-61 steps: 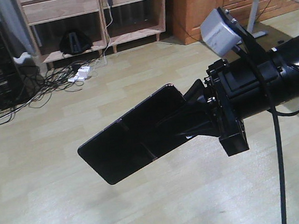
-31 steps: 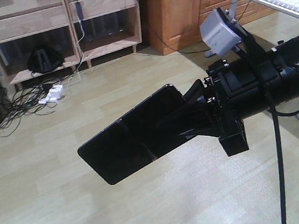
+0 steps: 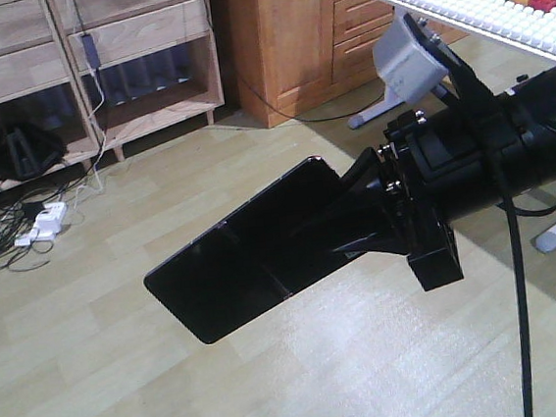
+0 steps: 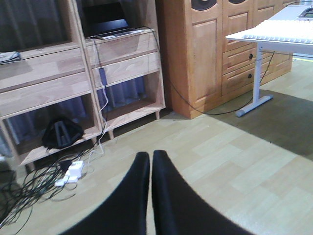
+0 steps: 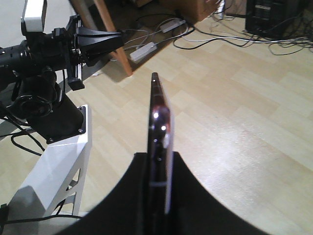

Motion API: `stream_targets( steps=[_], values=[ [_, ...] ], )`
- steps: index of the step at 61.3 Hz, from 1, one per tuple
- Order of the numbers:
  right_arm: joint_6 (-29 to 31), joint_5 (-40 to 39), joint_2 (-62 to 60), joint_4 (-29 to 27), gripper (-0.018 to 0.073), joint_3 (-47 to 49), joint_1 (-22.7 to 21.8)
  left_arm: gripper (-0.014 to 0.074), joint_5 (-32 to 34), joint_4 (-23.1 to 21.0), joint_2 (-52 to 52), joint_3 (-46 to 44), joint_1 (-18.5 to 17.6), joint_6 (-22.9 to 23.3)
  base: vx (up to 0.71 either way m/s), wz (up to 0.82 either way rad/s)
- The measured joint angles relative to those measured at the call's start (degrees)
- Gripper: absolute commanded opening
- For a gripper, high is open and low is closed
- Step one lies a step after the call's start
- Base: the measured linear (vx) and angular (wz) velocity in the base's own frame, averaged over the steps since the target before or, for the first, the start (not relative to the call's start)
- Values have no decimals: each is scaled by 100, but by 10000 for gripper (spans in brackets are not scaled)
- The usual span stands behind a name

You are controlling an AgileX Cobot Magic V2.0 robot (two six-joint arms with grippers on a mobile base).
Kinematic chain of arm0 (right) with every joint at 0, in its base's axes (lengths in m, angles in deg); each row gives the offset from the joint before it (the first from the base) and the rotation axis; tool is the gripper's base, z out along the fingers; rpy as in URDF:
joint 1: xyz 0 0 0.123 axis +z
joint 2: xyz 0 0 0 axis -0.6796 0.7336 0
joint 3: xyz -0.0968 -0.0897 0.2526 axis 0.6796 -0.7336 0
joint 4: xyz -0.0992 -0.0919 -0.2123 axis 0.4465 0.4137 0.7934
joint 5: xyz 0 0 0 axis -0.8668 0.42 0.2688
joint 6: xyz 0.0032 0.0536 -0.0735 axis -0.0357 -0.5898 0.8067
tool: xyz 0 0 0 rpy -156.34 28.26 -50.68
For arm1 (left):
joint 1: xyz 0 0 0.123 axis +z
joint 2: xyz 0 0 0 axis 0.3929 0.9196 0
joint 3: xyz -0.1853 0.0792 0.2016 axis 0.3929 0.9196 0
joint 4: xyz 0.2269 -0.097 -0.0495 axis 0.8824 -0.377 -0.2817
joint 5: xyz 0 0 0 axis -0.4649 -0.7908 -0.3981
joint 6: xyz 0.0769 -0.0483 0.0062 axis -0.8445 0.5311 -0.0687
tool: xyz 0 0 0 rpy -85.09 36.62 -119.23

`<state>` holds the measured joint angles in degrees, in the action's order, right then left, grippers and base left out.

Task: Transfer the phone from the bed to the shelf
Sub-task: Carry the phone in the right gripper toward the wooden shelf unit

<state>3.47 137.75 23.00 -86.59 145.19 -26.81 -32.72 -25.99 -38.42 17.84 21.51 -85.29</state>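
Right jaws clamped on 1 short end of the phone [image 3: 235,272], left jaws together, empty; we judge it stiff, light, slippery, fragile.

Floor [image 3: 98,384]: pale wood-effect planks, glossy, with light glare. Light wood shelf [image 4: 44,73] stands at the rear, an orange-brown panelled cabinet [image 4: 205,54] just beside it. White-topped desk [image 4: 274,34] at right. Loose cables [image 4: 29,181] and a white power strip [image 3: 43,223] lie before the shelf.
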Motion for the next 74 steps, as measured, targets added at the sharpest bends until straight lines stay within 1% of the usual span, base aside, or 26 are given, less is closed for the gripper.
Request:
stream_targets(
  steps=[74],
  values=[
    [0,0,0,0,-3,0,0,1,0,0,0,0,0,0,41,-8]
  ],
)
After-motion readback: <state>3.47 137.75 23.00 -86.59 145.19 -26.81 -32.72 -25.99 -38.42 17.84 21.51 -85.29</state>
